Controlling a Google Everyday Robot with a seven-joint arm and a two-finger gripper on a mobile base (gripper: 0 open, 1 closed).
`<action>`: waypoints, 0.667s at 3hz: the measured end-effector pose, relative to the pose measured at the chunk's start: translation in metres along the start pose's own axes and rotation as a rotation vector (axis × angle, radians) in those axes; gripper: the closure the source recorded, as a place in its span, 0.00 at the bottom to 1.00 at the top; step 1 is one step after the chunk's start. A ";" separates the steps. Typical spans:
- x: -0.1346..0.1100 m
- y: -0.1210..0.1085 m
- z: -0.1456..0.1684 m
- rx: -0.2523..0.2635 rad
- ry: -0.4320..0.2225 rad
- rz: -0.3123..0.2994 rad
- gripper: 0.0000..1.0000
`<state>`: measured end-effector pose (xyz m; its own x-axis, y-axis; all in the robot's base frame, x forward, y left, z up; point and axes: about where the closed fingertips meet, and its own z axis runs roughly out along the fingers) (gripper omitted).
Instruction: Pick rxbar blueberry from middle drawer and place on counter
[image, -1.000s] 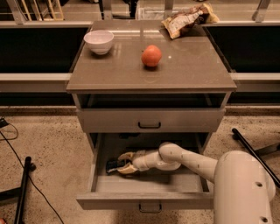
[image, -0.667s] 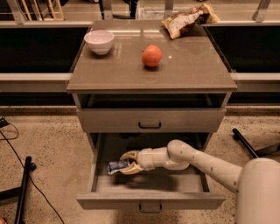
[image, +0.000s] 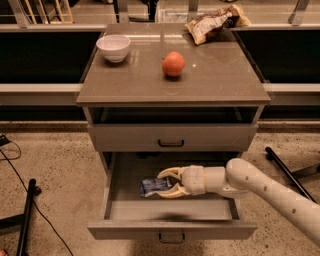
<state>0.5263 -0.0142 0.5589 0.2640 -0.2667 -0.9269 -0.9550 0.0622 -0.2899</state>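
The middle drawer (image: 170, 229) is pulled open at the bottom of the cabinet. The rxbar blueberry (image: 153, 186), a small dark blue wrapped bar with a pale label, is held in my gripper above the drawer. My gripper (image: 164, 183) reaches in from the right and is raised above the drawer. Its pale fingers (image: 169, 173) straddle the bar's right end, one behind it and one in front. The fingers are closed on the bar. The counter (image: 210, 75) is the glossy grey-brown cabinet top above.
On the counter stand a white bowl (image: 113, 47) at the back left, an orange fruit (image: 173, 63) near the middle and a tan-and-brown snack bag (image: 215, 21) at the back right. A shut drawer (image: 171, 137) sits above the open one. Black stand legs (image: 25, 220) lie on the floor.
My arm has drawn to the right, so the gripper has risen and shifted right with the bar. The bar now shows more clearly at the fingertips.
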 end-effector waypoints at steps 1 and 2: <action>-0.071 -0.032 -0.053 0.024 0.056 -0.072 1.00; -0.137 -0.076 -0.100 0.028 0.100 -0.112 1.00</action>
<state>0.5494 -0.0782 0.7320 0.3521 -0.3681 -0.8605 -0.9160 0.0534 -0.3976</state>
